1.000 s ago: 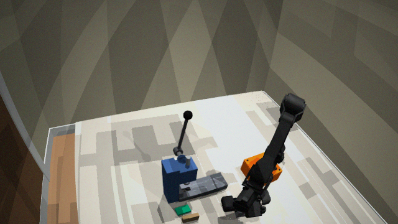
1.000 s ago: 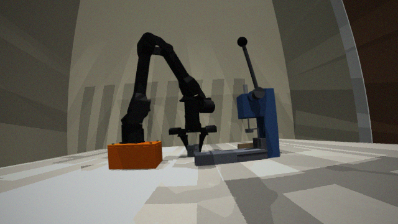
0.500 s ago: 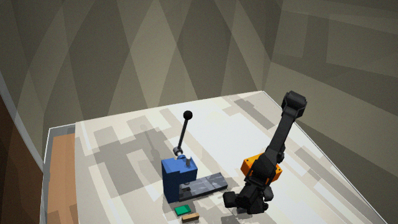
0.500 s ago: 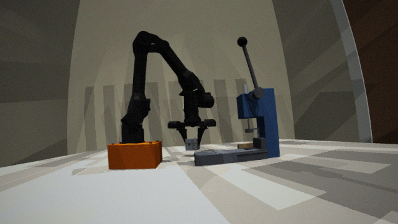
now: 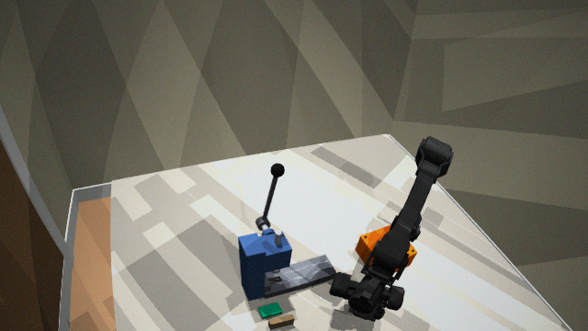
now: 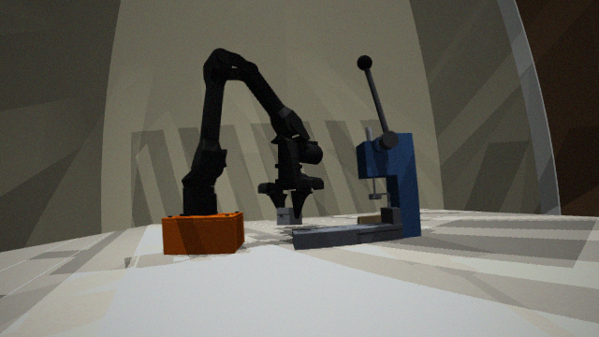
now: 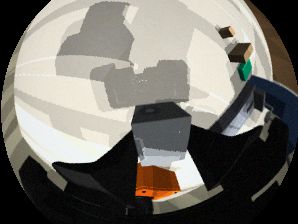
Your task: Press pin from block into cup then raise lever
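A workshop-like test bench is suggested by the blue lever press and the robot arm set on a pale table.

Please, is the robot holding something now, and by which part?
Yes, the block. The jaws grip it by two opposite sides, with its top, where a dark round spot shows, left uncovered.

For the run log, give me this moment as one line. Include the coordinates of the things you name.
gripper (image 5: 365, 307) (image 6: 289, 212) (image 7: 157, 127): shut on block (image 6: 289, 216) (image 7: 161, 131) | block: off press bed (image 5: 300, 274) (image 6: 346, 234) | lever (image 5: 271, 195) (image 6: 377, 100): up
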### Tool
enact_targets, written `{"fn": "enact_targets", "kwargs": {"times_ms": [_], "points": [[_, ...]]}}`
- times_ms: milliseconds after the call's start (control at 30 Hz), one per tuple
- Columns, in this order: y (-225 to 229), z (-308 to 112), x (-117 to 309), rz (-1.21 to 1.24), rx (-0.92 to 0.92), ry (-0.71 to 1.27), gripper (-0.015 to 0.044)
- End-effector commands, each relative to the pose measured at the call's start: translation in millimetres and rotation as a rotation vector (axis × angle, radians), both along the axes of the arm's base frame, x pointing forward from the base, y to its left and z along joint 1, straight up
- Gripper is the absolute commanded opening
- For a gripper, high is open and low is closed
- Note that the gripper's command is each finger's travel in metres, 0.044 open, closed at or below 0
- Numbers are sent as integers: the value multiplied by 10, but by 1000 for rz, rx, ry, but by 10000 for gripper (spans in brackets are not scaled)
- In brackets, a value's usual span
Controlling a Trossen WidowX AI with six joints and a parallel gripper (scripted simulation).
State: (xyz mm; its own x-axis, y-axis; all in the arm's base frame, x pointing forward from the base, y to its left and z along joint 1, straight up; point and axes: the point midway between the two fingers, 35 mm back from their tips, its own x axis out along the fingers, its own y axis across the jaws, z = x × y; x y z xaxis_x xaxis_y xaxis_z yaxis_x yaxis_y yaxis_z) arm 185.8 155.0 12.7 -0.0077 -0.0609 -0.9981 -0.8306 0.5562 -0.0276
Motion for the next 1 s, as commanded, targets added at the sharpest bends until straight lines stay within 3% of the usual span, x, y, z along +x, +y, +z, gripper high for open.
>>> {"fn": "enact_targets", "kwargs": {"times_ms": [0, 967], "points": [[17, 8, 25, -126, -21, -10, 0], [25, -10, 20, -1063, -180, -133, 0]]}}
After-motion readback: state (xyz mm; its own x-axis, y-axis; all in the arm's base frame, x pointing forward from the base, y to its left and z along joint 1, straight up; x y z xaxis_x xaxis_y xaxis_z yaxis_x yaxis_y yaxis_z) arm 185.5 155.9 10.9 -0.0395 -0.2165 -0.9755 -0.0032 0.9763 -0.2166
